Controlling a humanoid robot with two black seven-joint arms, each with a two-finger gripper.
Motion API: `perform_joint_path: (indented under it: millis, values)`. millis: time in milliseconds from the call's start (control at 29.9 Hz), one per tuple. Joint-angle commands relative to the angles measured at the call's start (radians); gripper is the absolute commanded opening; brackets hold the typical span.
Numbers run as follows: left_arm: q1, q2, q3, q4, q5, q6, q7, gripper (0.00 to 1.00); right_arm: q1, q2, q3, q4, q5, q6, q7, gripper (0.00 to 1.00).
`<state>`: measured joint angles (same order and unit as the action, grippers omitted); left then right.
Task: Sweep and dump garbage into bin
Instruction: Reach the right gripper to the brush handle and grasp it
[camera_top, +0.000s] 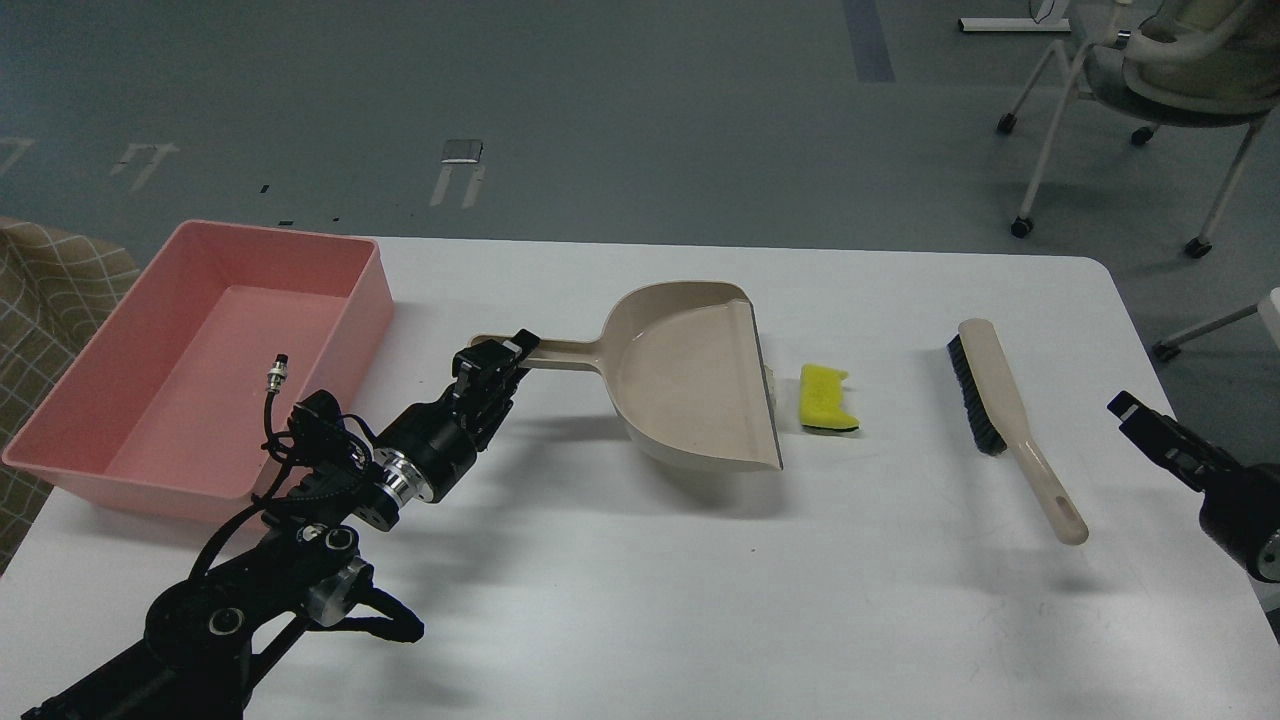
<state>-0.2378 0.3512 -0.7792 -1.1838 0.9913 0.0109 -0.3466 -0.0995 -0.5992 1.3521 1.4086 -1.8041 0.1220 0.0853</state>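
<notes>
The yellow notched sponge piece (828, 397) lies on the white table (700, 600), just right of the beige dustpan (690, 375). A small pale whitish sliver (771, 380) shows at the dustpan's right lip; the rest of it is hidden. My left gripper (497, 362) is shut on the dustpan's long handle, with the pan's mouth facing the sponge. The pink bin (372, 295) stands at the far left and looks empty. My right gripper (1135, 415) comes in at the right edge, right of the brush; its fingers cannot be told apart.
A beige black-bristled brush (1005, 415) lies on the table right of the sponge, handle toward the front right. A wheeled chair (1150, 90) stands on the floor beyond the table's far right corner.
</notes>
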Motion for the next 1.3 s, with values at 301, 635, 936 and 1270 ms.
perform_joint_path:
  millis: [301, 635, 936, 1270]
  values:
    - [0.002, 0.002, 0.0, 0.0, -0.002, 0.0, -0.012, 0.0, 0.011, 0.047, -0.097, 0.016, -0.024, -0.03, -0.009, 0.69]
    - [0.002, 0.0, 0.0, 0.0, -0.003, 0.0, -0.012, 0.0, 0.047, 0.079, -0.156, 0.007, -0.067, -0.03, -0.01, 0.71]
    - [0.0, 0.0, -0.002, 0.001, -0.005, 0.0, -0.014, 0.0, 0.08, 0.095, -0.18, -0.02, -0.1, -0.028, -0.068, 0.54]
    - [0.002, 0.0, -0.002, 0.001, -0.007, 0.001, -0.014, 0.0, 0.073, 0.087, -0.182, -0.016, -0.095, -0.019, -0.071, 0.42]
